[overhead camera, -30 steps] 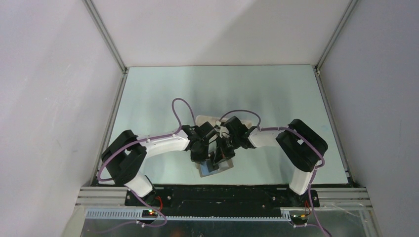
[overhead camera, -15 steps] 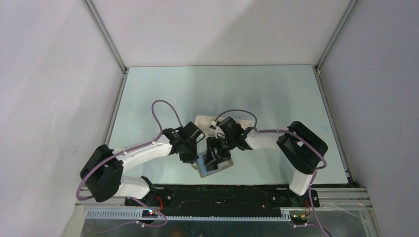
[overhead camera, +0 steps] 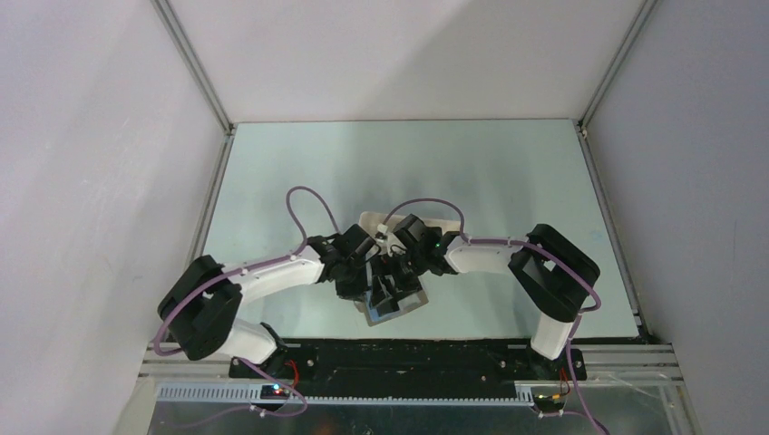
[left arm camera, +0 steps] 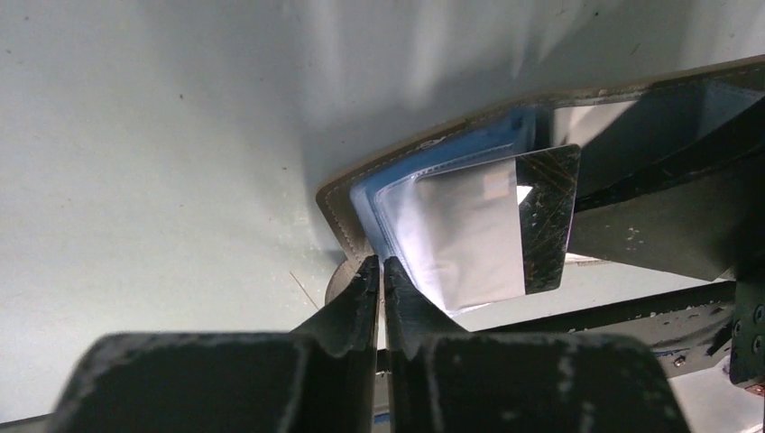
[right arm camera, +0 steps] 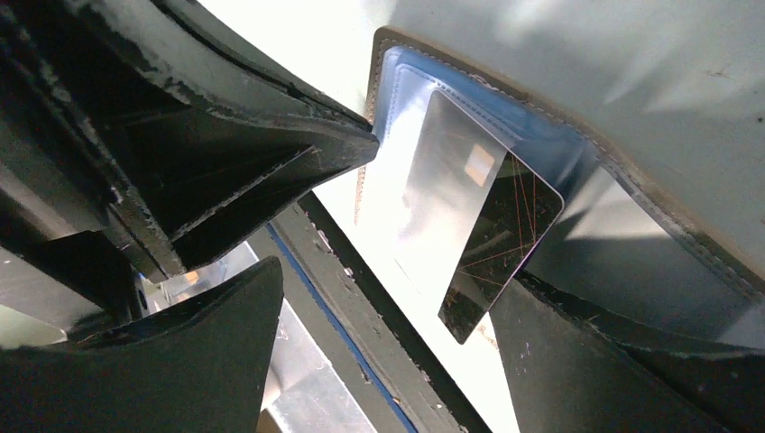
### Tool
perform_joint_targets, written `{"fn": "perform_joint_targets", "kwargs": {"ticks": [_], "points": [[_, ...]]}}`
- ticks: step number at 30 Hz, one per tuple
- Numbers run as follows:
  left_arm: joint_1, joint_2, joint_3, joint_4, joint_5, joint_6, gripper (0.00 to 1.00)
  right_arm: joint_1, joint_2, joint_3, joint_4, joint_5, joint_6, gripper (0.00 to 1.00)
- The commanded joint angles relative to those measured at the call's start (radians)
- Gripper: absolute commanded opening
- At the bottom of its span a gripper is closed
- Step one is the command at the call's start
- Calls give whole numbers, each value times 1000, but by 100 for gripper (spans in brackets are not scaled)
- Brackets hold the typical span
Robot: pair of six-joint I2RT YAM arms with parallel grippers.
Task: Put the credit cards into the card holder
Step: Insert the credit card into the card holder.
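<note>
The card holder (overhead camera: 405, 309) lies open near the table's front edge, its brown rim (left arm camera: 336, 209) and blue inside (right arm camera: 541, 144) showing. A glossy black credit card (left arm camera: 492, 230) (right arm camera: 469, 216) sticks halfway out of its clear pocket. My left gripper (left arm camera: 380, 262) (overhead camera: 372, 288) is shut, its tips pinching the card holder's near edge. My right gripper (right arm camera: 392, 280) (overhead camera: 395, 283) stands open astride the card. Its right finger (right arm camera: 586, 361) is beside the card's free corner, and I cannot tell whether it touches.
A long white tray (overhead camera: 368, 220) lies just behind the two grippers, mostly hidden by them. The table's front edge and black base rail (overhead camera: 408, 358) run close below the card holder. Both arms crowd together over it.
The right gripper has opened and let go of the card, which stays in the pocket. The left arm swung out to the left, then came back and shut on the card holder's edge.
</note>
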Motion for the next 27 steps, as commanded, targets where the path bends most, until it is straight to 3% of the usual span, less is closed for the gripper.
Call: {"fn": "perform_joint_targets", "kwargs": {"ticks": [1, 5, 12, 21, 27], "points": [[4, 2, -11, 61, 8, -38, 7, 40, 64, -31, -36, 44, -84, 87], [10, -26, -44, 100, 21, -53, 0, 63, 56, -41, 31, 6, -88, 88], [52, -114, -143, 178, 47, -85, 0, 61, 37, -50, 90, -23, -85, 93], [65, -119, -186, 270, 94, -105, 0, 32, 11, -130, 299, -161, 9, 97], [66, -126, -190, 323, 105, -102, 0, 35, 22, -131, 279, -152, 6, 99]]}}
